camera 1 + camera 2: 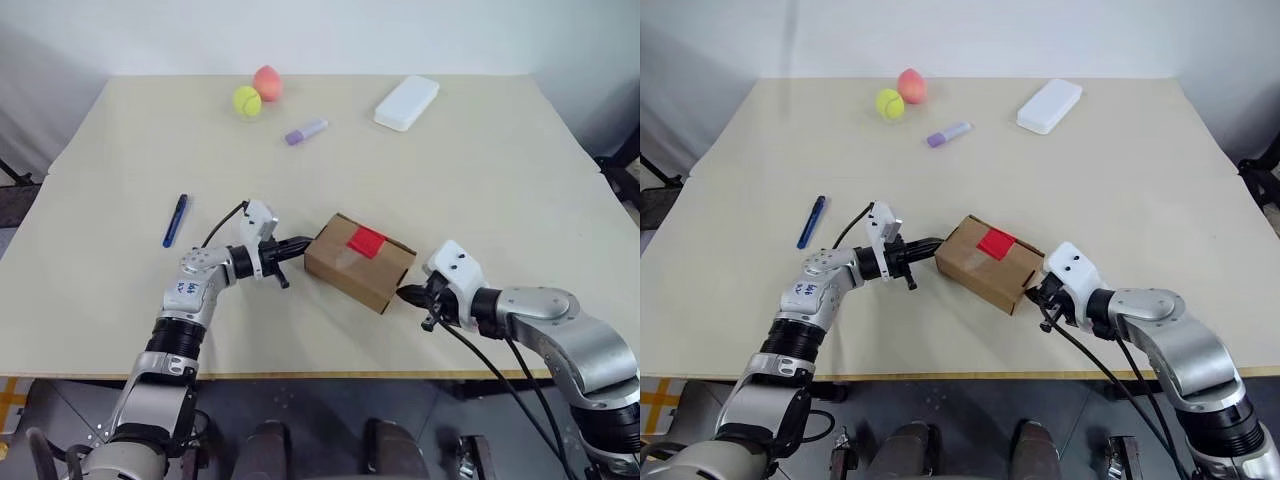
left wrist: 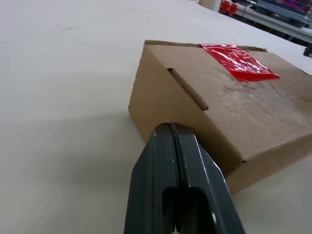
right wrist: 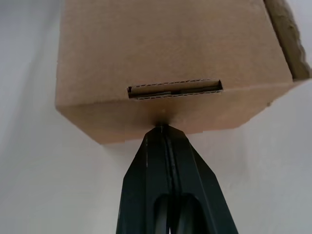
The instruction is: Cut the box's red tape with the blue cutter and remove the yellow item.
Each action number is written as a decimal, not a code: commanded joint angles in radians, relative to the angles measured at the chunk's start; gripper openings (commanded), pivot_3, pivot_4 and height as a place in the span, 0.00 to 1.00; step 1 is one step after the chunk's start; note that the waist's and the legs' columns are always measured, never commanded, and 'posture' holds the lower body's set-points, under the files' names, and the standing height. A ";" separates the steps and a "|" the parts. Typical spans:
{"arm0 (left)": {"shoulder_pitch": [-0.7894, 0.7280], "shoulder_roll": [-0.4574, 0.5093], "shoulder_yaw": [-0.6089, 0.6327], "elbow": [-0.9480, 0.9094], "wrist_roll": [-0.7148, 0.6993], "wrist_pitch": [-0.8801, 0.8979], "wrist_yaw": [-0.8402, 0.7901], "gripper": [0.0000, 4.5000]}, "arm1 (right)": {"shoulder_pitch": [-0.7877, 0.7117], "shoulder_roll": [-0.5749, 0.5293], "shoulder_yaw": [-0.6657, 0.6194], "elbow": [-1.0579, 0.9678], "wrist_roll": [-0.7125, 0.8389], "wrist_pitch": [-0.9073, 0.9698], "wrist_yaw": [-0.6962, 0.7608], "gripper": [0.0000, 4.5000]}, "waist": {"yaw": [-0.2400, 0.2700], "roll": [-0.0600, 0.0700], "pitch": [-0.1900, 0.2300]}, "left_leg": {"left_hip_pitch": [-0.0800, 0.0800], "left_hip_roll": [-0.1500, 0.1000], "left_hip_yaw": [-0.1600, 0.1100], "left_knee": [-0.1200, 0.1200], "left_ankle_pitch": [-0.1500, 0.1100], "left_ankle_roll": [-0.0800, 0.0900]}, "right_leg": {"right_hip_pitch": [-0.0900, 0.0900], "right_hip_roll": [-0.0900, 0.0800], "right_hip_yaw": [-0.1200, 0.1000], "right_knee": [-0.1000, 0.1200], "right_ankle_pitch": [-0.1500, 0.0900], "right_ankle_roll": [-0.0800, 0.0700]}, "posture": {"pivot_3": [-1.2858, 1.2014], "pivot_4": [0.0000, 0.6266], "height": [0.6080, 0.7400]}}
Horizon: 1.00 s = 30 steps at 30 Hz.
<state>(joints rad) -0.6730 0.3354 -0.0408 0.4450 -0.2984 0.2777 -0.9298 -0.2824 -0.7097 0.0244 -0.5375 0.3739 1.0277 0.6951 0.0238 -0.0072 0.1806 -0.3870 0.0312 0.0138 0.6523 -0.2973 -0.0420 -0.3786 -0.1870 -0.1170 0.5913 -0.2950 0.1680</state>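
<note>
We can't see inside the box (image 1: 358, 262), its flaps closed under the red tape (image 1: 366, 240). The box's far end runs off the left wrist view, and the blue cutter (image 1: 175, 220) is too small for detail.

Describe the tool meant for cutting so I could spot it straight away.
Start at the brown cardboard box near the tan table's front edge. Look to the robot's left of it: the slim dark-blue pen-shaped cutter lies alone there. The short lilac marker at the far side is stubbier and paler.
</note>
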 commanded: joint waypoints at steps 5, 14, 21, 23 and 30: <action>0.017 -0.018 -0.062 -0.107 -0.010 0.065 -0.083 0.00 | 0.045 -0.012 -0.069 -0.169 0.091 0.074 -0.014 0.01 | 0.001 0.000 0.000 | 0.000 0.000 0.000 0.000 0.000 0.001 | 0.000 0.000 0.000 0.000 0.000 0.000 | 0.52 0.24 1.00; 0.009 -0.064 -0.045 -0.050 0.030 -0.012 -0.032 0.00 | 0.094 -0.066 -0.103 -0.167 0.087 0.069 -0.021 0.01 | 0.002 0.000 0.000 | 0.000 0.000 0.000 0.001 0.000 0.001 | 0.000 0.000 0.000 0.000 0.000 0.000 | 0.52 0.24 1.00; 0.023 -0.048 -0.026 -0.058 0.034 -0.018 -0.028 0.00 | 0.168 -0.112 -0.150 -0.156 0.090 0.042 -0.005 0.01 | 0.003 0.000 0.000 | 0.000 0.000 0.000 0.001 -0.001 0.001 | 0.000 0.000 0.000 0.000 0.000 0.000 | 0.52 0.24 1.00; 0.033 -0.029 -0.017 -0.075 0.028 -0.007 -0.031 0.00 | 0.198 -0.124 -0.183 -0.148 0.088 0.029 -0.002 0.01 | 0.003 0.000 0.000 | 0.000 0.000 0.000 0.001 -0.001 0.001 | 0.000 0.000 0.000 0.000 0.000 0.000 | 0.52 0.24 1.00; 0.083 0.074 0.028 -0.185 0.019 0.038 0.007 0.32 | 0.200 -0.156 -0.342 0.049 0.054 -0.135 0.007 0.21 | -0.003 0.000 0.000 | 0.000 0.000 0.000 0.001 -0.001 0.001 | 0.000 0.000 0.001 0.001 0.000 0.000 | 0.52 0.24 1.00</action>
<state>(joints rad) -0.5986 0.3942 -0.0428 0.3250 -0.2603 0.3134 -0.9263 -0.0601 -0.8546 -0.2545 -0.5129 0.4308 0.9568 0.6924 0.0212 -0.0076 0.1809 -0.3867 0.0313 0.0142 0.6538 -0.2979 -0.0411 -0.3783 -0.1871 -0.1160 0.5924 -0.2949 0.1681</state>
